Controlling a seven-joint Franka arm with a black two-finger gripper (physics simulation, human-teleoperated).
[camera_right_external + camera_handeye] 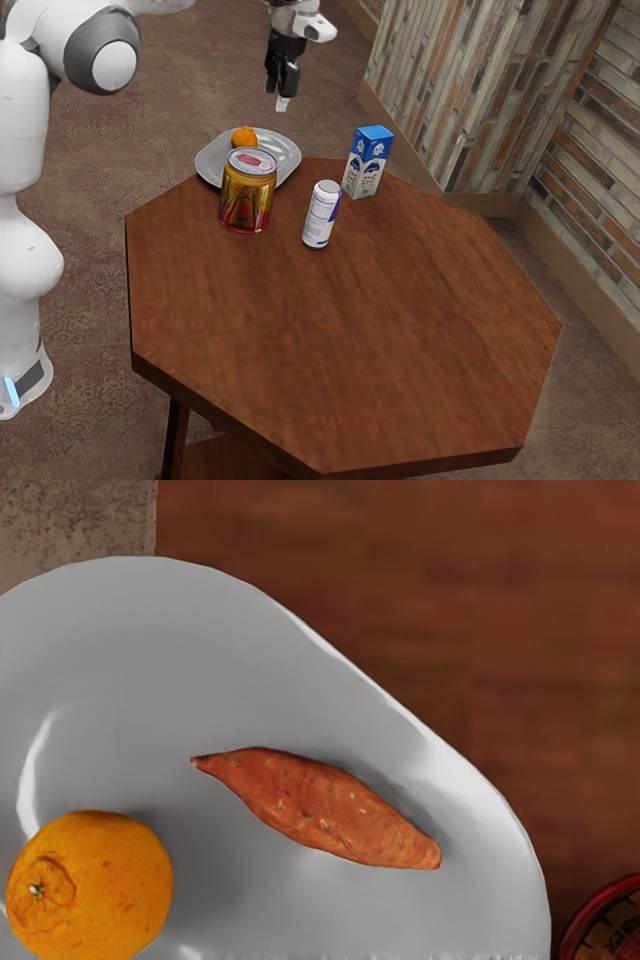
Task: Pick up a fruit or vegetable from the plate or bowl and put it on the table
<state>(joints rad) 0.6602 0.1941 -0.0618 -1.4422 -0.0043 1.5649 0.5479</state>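
Observation:
My gripper [282, 92] hangs in the air above the far end of the table, higher than the grey plate [280, 147]. On that plate an orange [244, 138] shows behind the gold can. From the wrist, the plate [150, 660] lies below my hand, holding the orange [92, 885] and a sweet potato [325, 812] that lies on its side, a gap apart from the orange. In the exterior view the gold can covers part of the plate, and the sweet potato cannot be made out there.
A gold and red can [248, 192] stands right beside the plate; its red rim [600, 915] shows near the plate's edge. A white can [321, 215] and a blue and white carton [367, 163] stand farther toward the exterior view's right on the wooden table [350, 340].

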